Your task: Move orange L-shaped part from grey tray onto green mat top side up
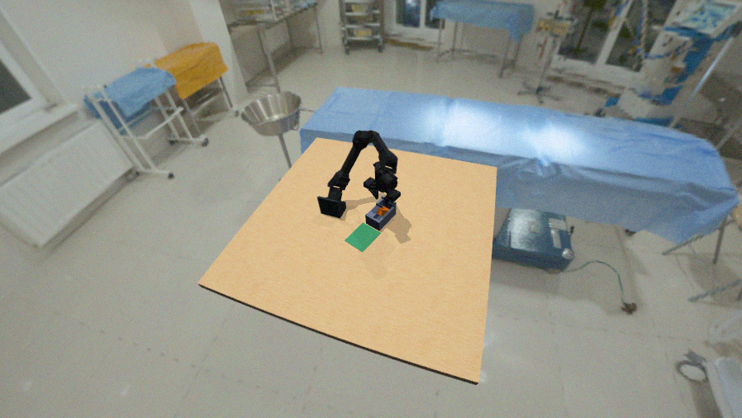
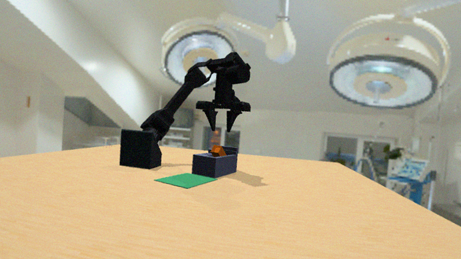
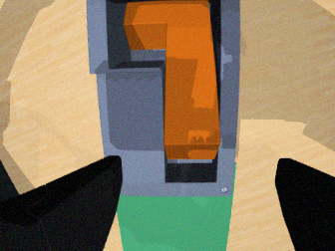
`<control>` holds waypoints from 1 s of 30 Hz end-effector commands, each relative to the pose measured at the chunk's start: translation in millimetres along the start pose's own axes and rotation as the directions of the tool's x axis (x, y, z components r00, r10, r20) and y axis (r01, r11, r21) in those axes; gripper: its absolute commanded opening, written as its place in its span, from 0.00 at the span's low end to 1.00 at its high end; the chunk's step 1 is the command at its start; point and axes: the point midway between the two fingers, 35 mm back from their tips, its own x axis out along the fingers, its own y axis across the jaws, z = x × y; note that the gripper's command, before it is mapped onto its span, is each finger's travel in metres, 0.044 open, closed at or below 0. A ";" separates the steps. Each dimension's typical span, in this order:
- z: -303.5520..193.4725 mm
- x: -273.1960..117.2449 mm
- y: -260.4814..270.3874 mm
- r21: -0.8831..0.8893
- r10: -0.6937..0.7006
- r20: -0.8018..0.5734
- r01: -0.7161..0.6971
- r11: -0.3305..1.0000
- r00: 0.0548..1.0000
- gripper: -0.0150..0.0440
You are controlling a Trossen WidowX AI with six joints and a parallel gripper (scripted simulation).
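Orange L-shaped part (image 1: 382, 211) (image 2: 217, 151) (image 3: 189, 90) is sitting in the pocket of the grey tray (image 1: 377, 220) (image 2: 213, 166) (image 3: 135, 171), straight end tipped up; its far edge is cut off in the wrist view, and the exterior one hides most of it behind the tray wall; so that's one part, one tray, one green mat (image 1: 362, 237) (image 2: 186, 180) (image 3: 174, 221), two fingers; wrist view shows the L shape, exterior shows the gripper (image 1: 387, 197) (image 2: 220, 130) (image 3: 201, 169) hanging above, jaws open, holding nothing
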 end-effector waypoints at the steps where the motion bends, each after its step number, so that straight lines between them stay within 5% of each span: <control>1: -1.9 9.6 0.3 -0.024 0.005 -0.003 -0.005 1.000 1.000 0.73; 30: -1.7 62.4 0.0 -0.024 0.005 -0.001 -0.005 1.000 1.000 0.73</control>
